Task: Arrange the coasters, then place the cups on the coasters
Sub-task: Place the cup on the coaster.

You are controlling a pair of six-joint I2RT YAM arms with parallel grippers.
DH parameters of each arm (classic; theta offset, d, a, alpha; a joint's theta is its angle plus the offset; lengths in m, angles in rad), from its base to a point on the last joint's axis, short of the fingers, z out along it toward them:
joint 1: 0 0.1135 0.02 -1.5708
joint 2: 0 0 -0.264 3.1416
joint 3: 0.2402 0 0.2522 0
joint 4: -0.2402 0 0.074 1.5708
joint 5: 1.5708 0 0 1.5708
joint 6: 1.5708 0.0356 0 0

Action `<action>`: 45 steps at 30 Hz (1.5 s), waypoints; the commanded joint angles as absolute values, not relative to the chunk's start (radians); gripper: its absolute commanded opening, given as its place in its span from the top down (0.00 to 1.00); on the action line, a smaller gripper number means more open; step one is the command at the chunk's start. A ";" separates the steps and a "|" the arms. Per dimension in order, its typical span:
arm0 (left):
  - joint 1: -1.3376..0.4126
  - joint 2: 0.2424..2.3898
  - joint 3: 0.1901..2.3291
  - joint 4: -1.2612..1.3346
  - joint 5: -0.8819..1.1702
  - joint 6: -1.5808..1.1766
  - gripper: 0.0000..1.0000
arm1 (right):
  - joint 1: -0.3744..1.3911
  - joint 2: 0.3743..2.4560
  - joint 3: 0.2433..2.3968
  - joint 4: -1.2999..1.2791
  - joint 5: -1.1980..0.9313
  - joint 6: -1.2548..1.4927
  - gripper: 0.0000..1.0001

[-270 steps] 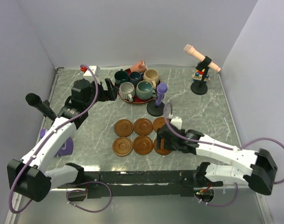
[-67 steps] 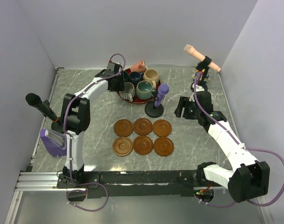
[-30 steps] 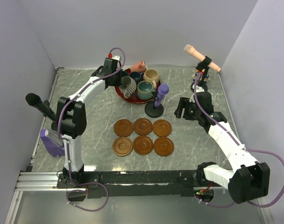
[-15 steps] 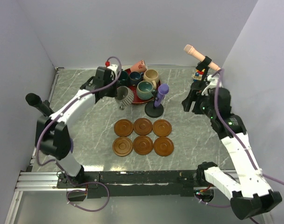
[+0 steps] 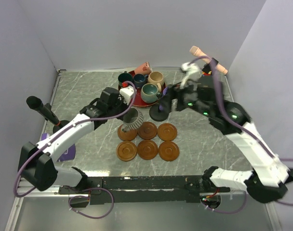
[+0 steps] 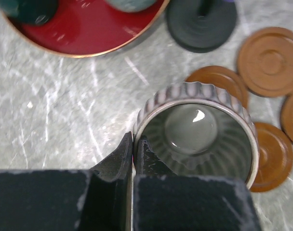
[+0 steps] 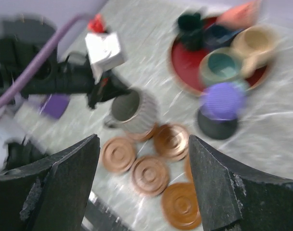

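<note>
Gripping the grey ribbed cup [image 6: 199, 130] by its rim, the left hand [image 6: 134, 144] is clamped on it over the back-left of six coasters [image 5: 147, 149], which lie in two rows on the worktop [image 5: 88, 91]. Five other cups [image 5: 149, 92] sit on the red plate [image 6: 88, 29]. The right hand [image 7: 144, 144] hovers above them, fingers apart.

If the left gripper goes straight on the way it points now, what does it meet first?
Probably the back-left coaster, through the grey ribbed cup that the left gripper holds above it; depth is unclear.
</note>
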State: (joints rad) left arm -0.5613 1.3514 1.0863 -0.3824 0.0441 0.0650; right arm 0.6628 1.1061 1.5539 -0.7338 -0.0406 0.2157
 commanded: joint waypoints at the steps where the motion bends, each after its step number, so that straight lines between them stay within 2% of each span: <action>1: -0.610 1.269 1.075 -0.272 0.066 0.109 0.99 | 0.800 1.221 1.542 -0.769 -0.003 0.262 0.20; 5: -0.637 1.272 1.089 -0.287 0.075 0.103 0.99 | 0.859 1.299 1.483 -0.724 -0.002 0.328 0.21; 19: -0.692 1.258 1.106 -0.302 0.074 0.069 0.99 | 0.919 1.450 1.353 -0.603 0.307 0.440 0.31; 30: -0.698 1.252 1.111 -0.296 0.127 0.026 0.99 | 0.931 1.525 1.276 -0.491 0.327 0.480 0.38; 37: -0.699 1.227 1.086 -0.267 0.121 -0.107 0.99 | 0.933 1.554 1.236 -0.466 0.336 0.517 0.59; 42: -0.701 1.221 1.059 -0.255 0.124 -0.193 0.99 | 0.940 1.578 1.232 -0.460 0.344 0.525 0.90; 44: -0.699 1.216 1.046 -0.256 0.132 -0.210 0.99 | 0.940 1.582 1.235 -0.462 0.347 0.525 0.99; 45: -0.699 1.213 1.040 -0.259 0.124 -0.218 0.98 | 0.942 1.583 1.238 -0.468 0.348 0.526 1.00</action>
